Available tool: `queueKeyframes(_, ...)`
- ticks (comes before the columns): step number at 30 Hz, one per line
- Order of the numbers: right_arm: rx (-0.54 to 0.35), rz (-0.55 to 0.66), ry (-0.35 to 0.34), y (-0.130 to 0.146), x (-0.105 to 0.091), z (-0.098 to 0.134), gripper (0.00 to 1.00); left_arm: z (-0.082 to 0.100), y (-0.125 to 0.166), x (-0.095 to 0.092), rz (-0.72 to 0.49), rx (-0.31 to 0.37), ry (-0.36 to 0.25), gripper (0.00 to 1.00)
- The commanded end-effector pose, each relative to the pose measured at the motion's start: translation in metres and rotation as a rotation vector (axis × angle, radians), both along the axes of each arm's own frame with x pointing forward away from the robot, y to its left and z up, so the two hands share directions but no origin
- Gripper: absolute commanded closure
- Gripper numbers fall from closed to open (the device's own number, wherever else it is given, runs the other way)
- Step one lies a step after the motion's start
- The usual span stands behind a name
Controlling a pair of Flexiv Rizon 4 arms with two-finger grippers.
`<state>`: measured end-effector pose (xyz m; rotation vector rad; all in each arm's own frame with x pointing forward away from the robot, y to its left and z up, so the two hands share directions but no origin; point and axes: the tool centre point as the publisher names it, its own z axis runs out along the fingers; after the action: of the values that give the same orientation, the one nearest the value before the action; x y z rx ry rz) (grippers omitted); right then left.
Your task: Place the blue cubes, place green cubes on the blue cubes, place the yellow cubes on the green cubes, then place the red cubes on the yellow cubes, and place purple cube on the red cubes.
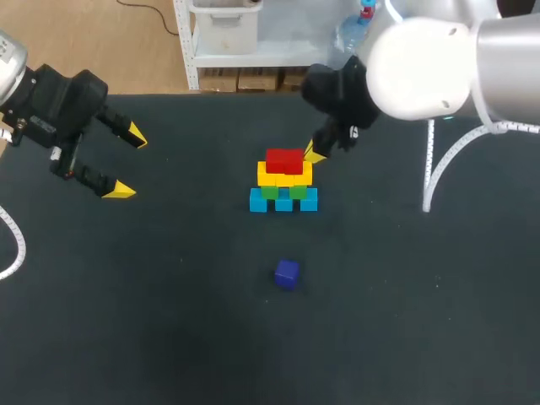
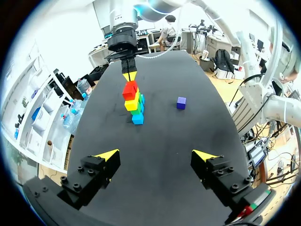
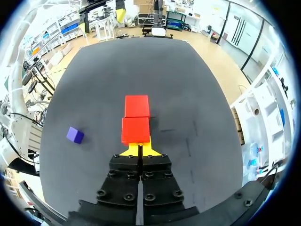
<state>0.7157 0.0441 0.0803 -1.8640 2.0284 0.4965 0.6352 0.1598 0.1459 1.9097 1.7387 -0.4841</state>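
Observation:
A cube pyramid stands mid-table: blue cubes [image 1: 283,201] at the bottom, green cubes [image 1: 283,191] on them, then yellow cubes [image 1: 284,175], and two red cubes [image 1: 284,159] on top. The purple cube [image 1: 287,274] lies alone on the mat, nearer the front. My right gripper [image 1: 314,154] is shut and holds nothing. Its tips sit right at the back right edge of the red cubes [image 3: 137,117], just ahead of the gripper [image 3: 139,149]. My left gripper [image 1: 126,162] stands open far to the left, with the pyramid [image 2: 134,101] and purple cube [image 2: 181,102] well ahead of it.
A white cable [image 1: 12,245] loops over the table's left edge. Black mat [image 1: 169,321] covers the table around the pyramid and the purple cube [image 3: 75,135].

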Motion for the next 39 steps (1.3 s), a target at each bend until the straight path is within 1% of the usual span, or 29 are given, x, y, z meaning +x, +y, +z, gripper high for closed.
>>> queueKeyframes(1, -0.002, -0.003, 0.004, -0.003, 0.0, -0.001, 1.0, -0.001, 0.001, 0.0, -0.002, -0.003, -0.003, 0.0)
queueKeyframes(4, -0.006, -0.005, 0.009, -0.006, -0.003, -0.002, 1.0, -0.001, 0.001, 0.0, -0.002, -0.003, -0.003, 0.0)
queueKeyframes(11, -0.011, -0.011, 0.02, -0.013, -0.017, 0.002, 1.0, -0.001, 0.001, 0.0, -0.002, -0.003, -0.003, 0.0)
queueKeyframes(21, -0.045, -0.057, -0.044, -0.027, -0.037, 0.02, 1.0, -0.001, 0.001, 0.0, -0.002, -0.003, -0.003, 0.0)
queueKeyframes(26, -0.066, -0.073, -0.079, -0.029, -0.046, 0.026, 1.0, -0.001, 0.001, 0.0, -0.002, -0.003, -0.003, 0.0)
queueKeyframes(30, -0.079, -0.079, -0.11, -0.024, -0.056, 0.028, 1.0, -0.001, 0.001, 0.0, -0.002, -0.003, -0.003, 0.0)
queueKeyframes(34, -0.075, -0.077, -0.136, -0.016, -0.065, 0.028, 1.0, -0.001, 0.001, 0.0, -0.002, -0.003, -0.003, 0.0)
queueKeyframes(39, -0.065, -0.058, -0.141, -0.004, -0.073, 0.028, 1.0, -0.001, 0.001, 0.0, -0.002, -0.003, -0.003, 0.0)
